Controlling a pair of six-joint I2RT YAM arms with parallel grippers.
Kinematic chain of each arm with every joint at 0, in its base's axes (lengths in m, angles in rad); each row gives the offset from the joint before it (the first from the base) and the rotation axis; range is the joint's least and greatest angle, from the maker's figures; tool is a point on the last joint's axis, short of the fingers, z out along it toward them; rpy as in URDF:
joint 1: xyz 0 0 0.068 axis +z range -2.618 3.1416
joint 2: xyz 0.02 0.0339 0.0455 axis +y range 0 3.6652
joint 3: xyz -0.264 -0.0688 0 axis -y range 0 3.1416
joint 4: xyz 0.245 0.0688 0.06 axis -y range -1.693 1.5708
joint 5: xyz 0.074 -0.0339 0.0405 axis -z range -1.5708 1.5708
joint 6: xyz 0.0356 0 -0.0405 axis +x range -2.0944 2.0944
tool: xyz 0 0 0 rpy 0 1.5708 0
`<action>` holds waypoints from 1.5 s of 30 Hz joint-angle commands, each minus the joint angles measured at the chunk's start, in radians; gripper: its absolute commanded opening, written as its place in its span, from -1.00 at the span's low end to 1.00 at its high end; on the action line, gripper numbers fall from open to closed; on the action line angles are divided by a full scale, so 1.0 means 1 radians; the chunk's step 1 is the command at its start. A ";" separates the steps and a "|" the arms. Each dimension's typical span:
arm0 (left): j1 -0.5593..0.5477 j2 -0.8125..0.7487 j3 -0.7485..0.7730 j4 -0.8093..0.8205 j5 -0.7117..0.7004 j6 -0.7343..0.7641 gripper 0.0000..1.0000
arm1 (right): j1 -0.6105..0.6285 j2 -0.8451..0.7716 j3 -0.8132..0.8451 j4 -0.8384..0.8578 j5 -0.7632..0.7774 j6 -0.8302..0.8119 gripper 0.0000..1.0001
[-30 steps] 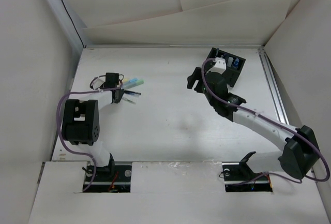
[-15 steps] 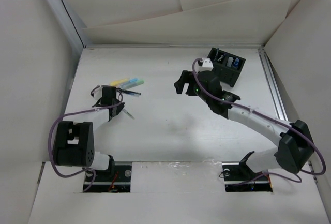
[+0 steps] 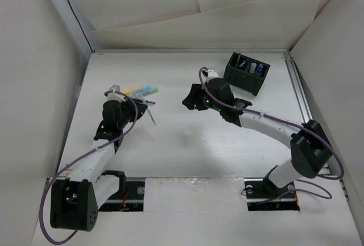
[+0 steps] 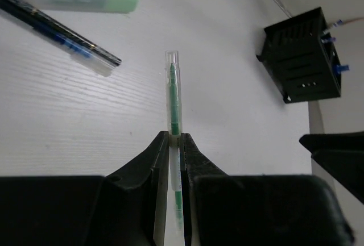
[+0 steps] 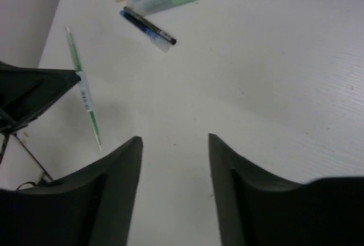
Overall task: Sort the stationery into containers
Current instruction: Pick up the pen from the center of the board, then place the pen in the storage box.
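Step in hand: transport. The left hand (image 4: 175, 144) is clenched on a green pen (image 4: 173, 92), apparently clear of the desk (image 3: 187, 144). In the left wrist view the pen's long axis runs straight up, capped tip away from the camera. The right hand (image 5: 173, 144) is released, empty and facing the pen. The next move is probably a handover or carry to the organiser (image 3: 247, 74), well apart at the far right.

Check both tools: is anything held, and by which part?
Left tool is shut on the slim clear-barrelled green pen, pinching it about mid-barrel. Right tool is open, holding nothing.
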 commanded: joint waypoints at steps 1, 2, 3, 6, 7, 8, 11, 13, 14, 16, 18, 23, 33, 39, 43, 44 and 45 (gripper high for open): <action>-0.002 0.000 -0.047 0.177 0.184 0.039 -1.00 | 0.009 0.012 0.081 0.109 -0.108 0.039 0.04; -0.002 0.016 -0.047 0.240 0.238 0.039 -1.00 | 0.009 0.029 0.092 0.109 -0.146 0.039 -0.19; -0.002 0.040 -0.047 0.263 0.258 0.039 -1.00 | 0.009 0.050 0.116 0.118 -0.166 0.050 -0.36; -0.002 0.069 -0.047 0.346 0.331 0.048 -1.00 | 0.009 0.083 0.150 0.129 -0.221 0.061 -0.31; -0.011 0.079 -0.047 0.366 0.347 0.048 -1.00 | 0.009 0.104 0.172 0.140 -0.221 0.070 -0.06; -0.011 0.079 -0.047 0.388 0.359 0.048 -1.00 | 0.009 0.116 0.182 0.140 -0.230 0.070 0.08; -0.011 0.079 -0.058 0.445 0.379 0.048 -1.00 | 0.018 0.173 0.235 0.140 -0.255 0.070 0.44; -0.011 0.089 -0.058 0.466 0.402 0.048 -1.00 | 0.018 0.204 0.262 0.140 -0.286 0.070 0.48; -0.011 0.089 -0.058 0.475 0.411 0.048 -1.00 | 0.018 0.233 0.288 0.140 -0.298 0.079 0.48; -0.011 0.098 -0.068 0.484 0.422 0.048 -1.00 | 0.018 0.257 0.310 0.140 -0.318 0.079 0.50; -0.011 0.108 -0.068 0.497 0.422 0.048 -1.00 | 0.027 0.290 0.330 0.140 -0.330 0.079 0.50; -0.011 0.129 -0.068 0.527 0.453 0.048 -1.00 | 0.027 0.336 0.377 0.149 -0.367 0.079 0.42; -0.067 0.168 -0.059 0.532 0.453 0.074 -1.00 | 0.036 0.399 0.417 0.177 -0.394 0.097 0.08; -0.111 0.168 -0.035 0.506 0.410 0.096 -1.00 | 0.036 0.409 0.405 0.186 -0.395 0.107 -0.59; -0.111 0.168 -0.035 0.506 0.390 0.074 -0.95 | 0.036 0.391 0.396 0.186 -0.373 0.107 -0.94; -0.111 0.158 -0.035 0.506 0.381 0.074 -0.90 | 0.036 0.380 0.385 0.186 -0.361 0.107 -0.97; -0.111 0.158 -0.035 0.506 0.381 0.065 -0.90 | 0.036 0.368 0.385 0.186 -0.347 0.107 -0.97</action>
